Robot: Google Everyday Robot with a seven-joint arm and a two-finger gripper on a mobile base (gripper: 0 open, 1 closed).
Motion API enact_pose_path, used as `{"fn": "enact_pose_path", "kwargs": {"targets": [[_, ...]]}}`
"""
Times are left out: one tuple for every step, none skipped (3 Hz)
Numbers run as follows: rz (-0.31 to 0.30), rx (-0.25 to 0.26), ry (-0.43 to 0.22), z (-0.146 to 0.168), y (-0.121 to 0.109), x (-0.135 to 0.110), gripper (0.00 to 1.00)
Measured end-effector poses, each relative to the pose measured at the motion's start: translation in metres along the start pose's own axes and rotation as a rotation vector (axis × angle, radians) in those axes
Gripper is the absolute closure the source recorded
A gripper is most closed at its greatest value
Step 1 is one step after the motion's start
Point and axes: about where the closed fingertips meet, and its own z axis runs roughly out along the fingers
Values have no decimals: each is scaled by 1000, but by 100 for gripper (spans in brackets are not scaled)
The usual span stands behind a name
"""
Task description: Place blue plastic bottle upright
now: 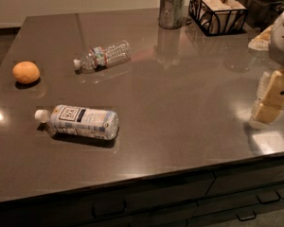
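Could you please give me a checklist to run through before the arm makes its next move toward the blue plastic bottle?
1. Target found: ok. The blue plastic bottle with the wide white label lies at the front left of the counter.
2. Bottle upright: not ok. It lies on its side, cap pointing left.
3. Cap on: ok. The white cap is in place.
4. Gripper at the bottle: not ok. It hangs at the right edge, well apart from it.
5. Room around the bottle: ok. The orange and the smaller crinkled bottle lie apart from it.
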Motion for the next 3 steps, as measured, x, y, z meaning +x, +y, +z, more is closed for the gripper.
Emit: {"fn": "enact_pose_path", "kwargs": {"targets": [[0,0,0,0,0,0,0],[-29,-38,-12,12,7,-35,0],[-67,-87,-29,34,17,-88,0]]}}
